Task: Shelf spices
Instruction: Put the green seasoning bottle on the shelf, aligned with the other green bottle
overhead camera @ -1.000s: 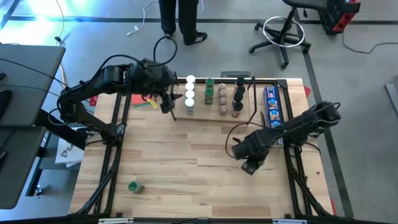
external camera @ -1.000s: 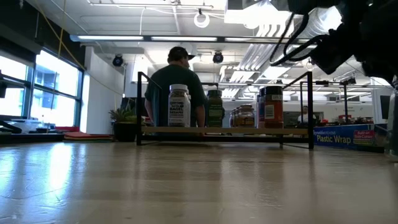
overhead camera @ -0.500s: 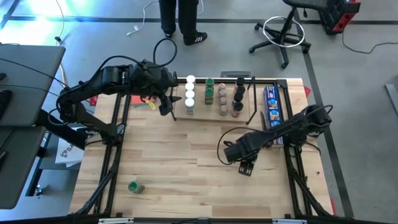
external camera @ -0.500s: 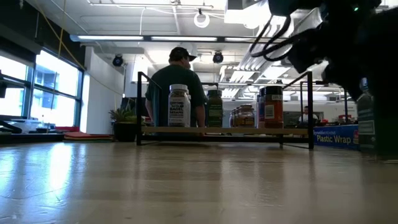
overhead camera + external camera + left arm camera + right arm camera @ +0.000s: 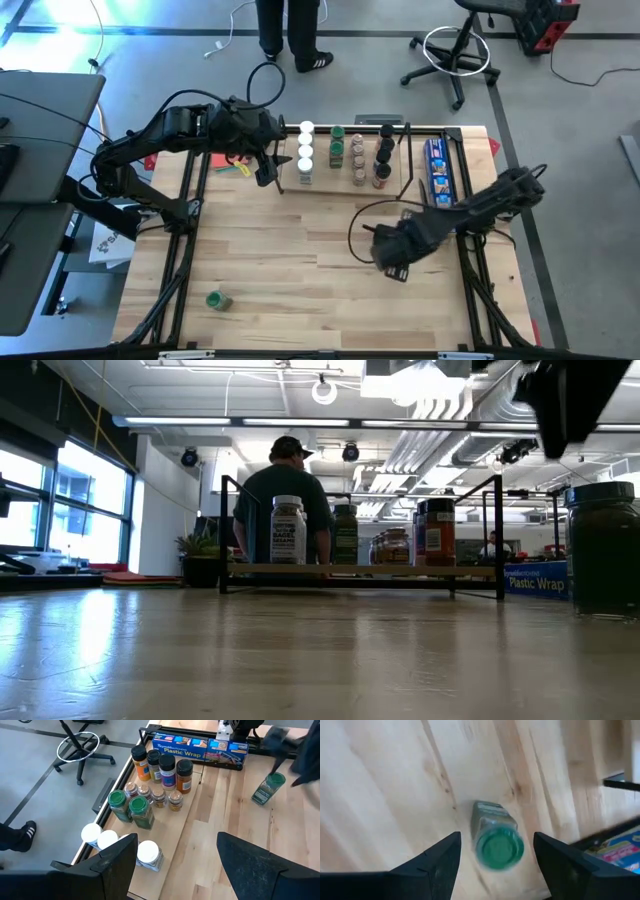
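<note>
Right tool is held above a green-capped jar that stands upright on the table, right of centre and nearer than the shelf; its fingers are spread apart on either side of the cap with clear gaps, so nothing is gripped. In the low view the same jar is seen standing alone on the wood at the right edge, with the dark arm above it. Left tool is parked over the far left end of the shelf, also parted and empty. On the shelf, rows of jars are already stood: white-capped ones at the left, green-capped ones next, then small silvery and dark-capped ones toward the right rail. A long blue box lies to the right of the shelf, and another green-capped jar stands upright at the near left of the table. The step in hand is judged to be the handling of the upright jar at the right. For the next move, a straight descent around the jar body and a firm closing would be called for, then a lift clear of the upright side rail before the jar is set among the others
</note>
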Robot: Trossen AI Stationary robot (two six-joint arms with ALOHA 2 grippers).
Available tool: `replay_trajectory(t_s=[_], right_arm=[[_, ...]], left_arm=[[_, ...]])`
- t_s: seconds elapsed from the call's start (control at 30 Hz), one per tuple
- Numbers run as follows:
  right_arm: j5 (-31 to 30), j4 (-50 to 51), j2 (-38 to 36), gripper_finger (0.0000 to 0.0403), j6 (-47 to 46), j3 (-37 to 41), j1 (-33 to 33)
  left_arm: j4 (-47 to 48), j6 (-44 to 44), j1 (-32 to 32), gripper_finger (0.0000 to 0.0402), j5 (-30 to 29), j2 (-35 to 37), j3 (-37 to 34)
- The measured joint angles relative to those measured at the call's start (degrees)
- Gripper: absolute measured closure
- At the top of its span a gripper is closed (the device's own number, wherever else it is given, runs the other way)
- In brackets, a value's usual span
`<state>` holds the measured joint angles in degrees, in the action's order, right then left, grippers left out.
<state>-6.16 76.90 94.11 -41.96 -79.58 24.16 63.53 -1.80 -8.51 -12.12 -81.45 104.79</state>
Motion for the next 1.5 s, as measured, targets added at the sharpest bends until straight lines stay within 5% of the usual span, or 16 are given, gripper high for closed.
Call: replay_trajectory(t_s=[0.17, 0.33, 0.63, 0.9, 1.1, 1.23, 1.5], right_arm=[[-1.0, 3.5, -7.8, 0.0171, -14.6, 1.3, 5.7], [3.7, 3.2, -17.5, 0.0224, -31.6, 11.3, 10.8], [6.6, -19.2, -25.1, 0.0356, -49.1, 34.1, 8.6], [0.7, -34.5, -25.1, 0.0400, -45.0, 43.4, 3.8], [-6.9, -38.7, -25.1, 0.0402, -29.7, 43.8, -1.1], [-5.9, -42.1, -25.1, 0.0402, -19.8, 42.8, -4.6], [0.9, -30.7, -25.4, 0.0403, -30.6, 39.5, -1.3]], left_arm=[[0.0, 0.3, 0.0, 0.0133, 0.0, 0.0, 0.0], [-0.3, 0.6, 0.0, 0.0133, 0.0, 0.0, 0.0], [-0.3, 0.6, 0.0, 0.0133, 0.0, 0.0, 0.0], [-0.4, 0.5, 0.0, 0.0133, 0.0, 0.0, 0.0], [-0.4, 0.5, 0.0, 0.0133, 0.0, 0.0, 0.0], [-0.4, 0.5, 0.0, 0.0133, 0.0, 0.0, 0.0], [-0.4, 0.5, 0.0, 0.0133, 0.0, 0.0, 0.0]])
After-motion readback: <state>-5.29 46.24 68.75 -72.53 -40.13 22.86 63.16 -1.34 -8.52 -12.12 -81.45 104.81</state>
